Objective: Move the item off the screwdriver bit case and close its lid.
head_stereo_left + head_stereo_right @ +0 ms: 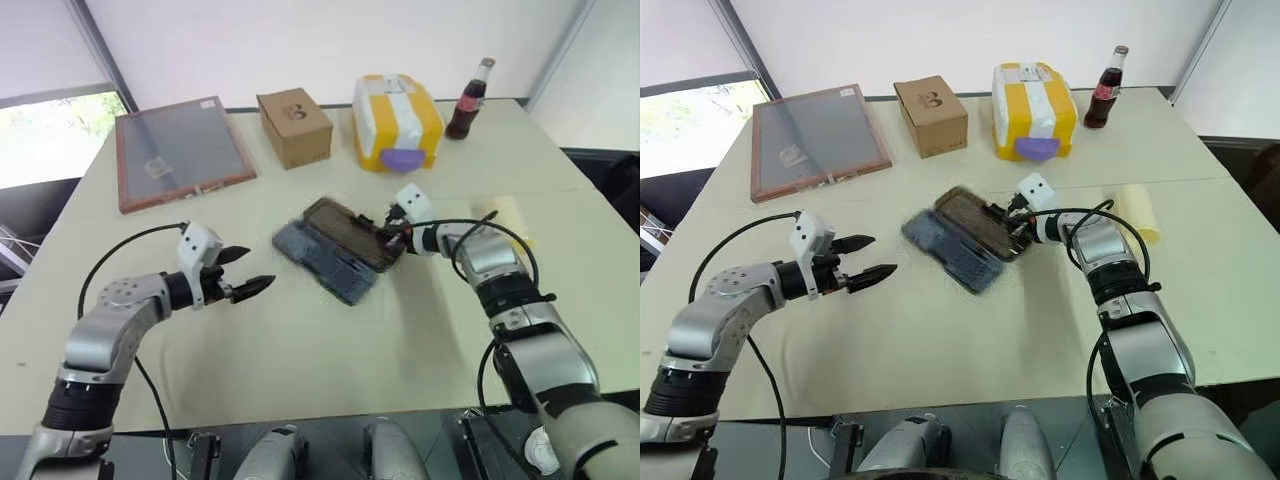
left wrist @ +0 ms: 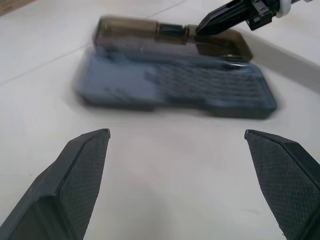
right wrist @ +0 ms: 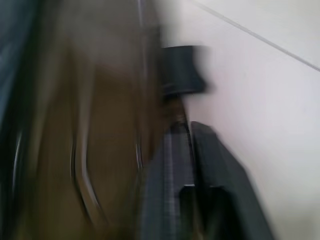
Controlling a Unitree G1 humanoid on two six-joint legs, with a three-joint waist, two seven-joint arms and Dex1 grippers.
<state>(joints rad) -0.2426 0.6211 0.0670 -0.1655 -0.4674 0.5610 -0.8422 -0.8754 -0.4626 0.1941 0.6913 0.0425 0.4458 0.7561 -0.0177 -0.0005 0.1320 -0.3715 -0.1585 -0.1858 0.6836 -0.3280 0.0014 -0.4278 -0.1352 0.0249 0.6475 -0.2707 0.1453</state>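
The left gripper [image 1: 868, 259] is held above the desk [image 1: 970, 340] toward its near left part, its fingers spread wide with nothing between them. Just beyond it, at the middle of the desk, the screwdriver bit case [image 1: 955, 250] is laid open, and its brown lid [image 1: 975, 221] is folded back on the far side. The right gripper [image 1: 1015, 226] is set at the right-hand edge of the lid with its jaws pressed together; whether the edge is pinched cannot be told. The pale item [image 1: 1137, 212] is seen off the case, near the right edge of the desk. Along the far edge a wood-framed panel [image 1: 818, 140], a cardboard box [image 1: 931, 115], a yellow-and-white box [image 1: 1034, 109] and a bottle [image 1: 1106, 90] are ranged.
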